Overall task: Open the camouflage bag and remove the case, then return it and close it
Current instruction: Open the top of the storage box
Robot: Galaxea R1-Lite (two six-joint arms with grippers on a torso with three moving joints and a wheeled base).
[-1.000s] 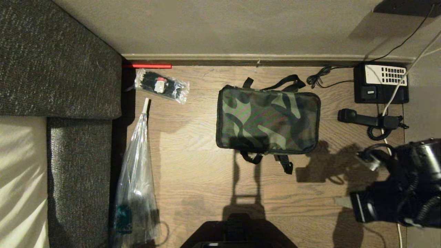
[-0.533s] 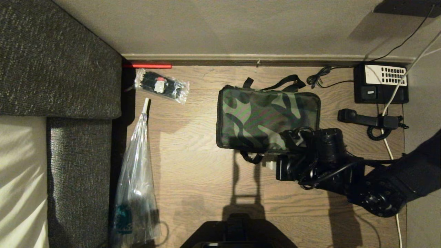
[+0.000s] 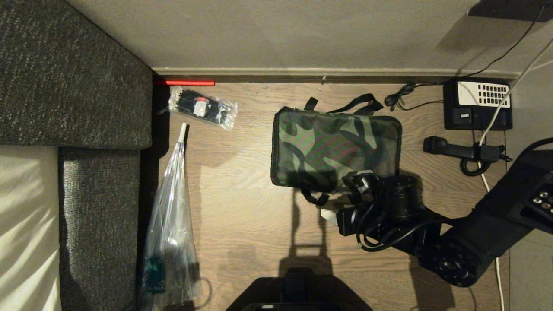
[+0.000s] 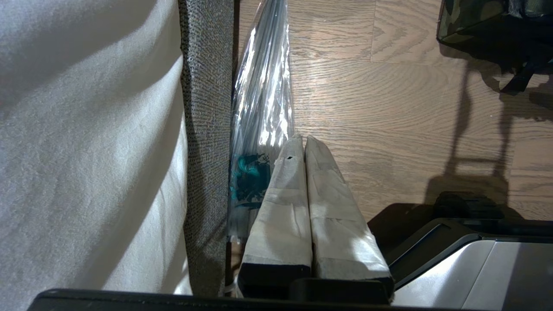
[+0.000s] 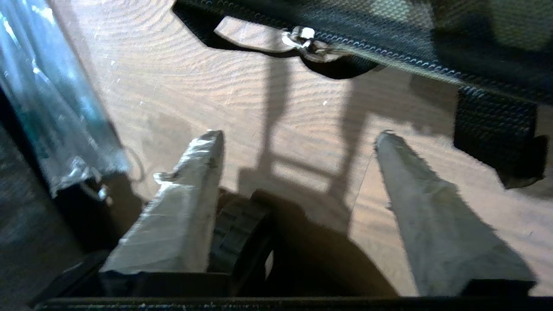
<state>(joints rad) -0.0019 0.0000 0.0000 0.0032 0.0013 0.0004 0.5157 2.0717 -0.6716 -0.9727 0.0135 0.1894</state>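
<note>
The camouflage bag (image 3: 335,149) lies flat and zipped shut on the wooden floor, its black straps sticking out at the far and near sides. My right gripper (image 3: 330,208) hovers just off the bag's near edge, by the straps. In the right wrist view the right gripper (image 5: 298,136) is open with only bare floor between its taped fingers; the bag's zipper pull (image 5: 302,36) and a black strap (image 5: 497,125) lie just beyond them. My left gripper (image 4: 301,140) is shut and empty, parked low beside the sofa. The case is in plain view.
A black desk phone (image 3: 477,103) with its handset (image 3: 462,151) off the hook and cords lies right of the bag. A small clear packet (image 3: 203,107) and a long clear plastic sleeve (image 3: 170,216) lie to the left, along the grey sofa (image 3: 65,86). The wall's skirting (image 3: 302,73) runs behind the bag.
My right arm has swung in from the right edge of the head view to the bag's near edge. The bag has not moved.
</note>
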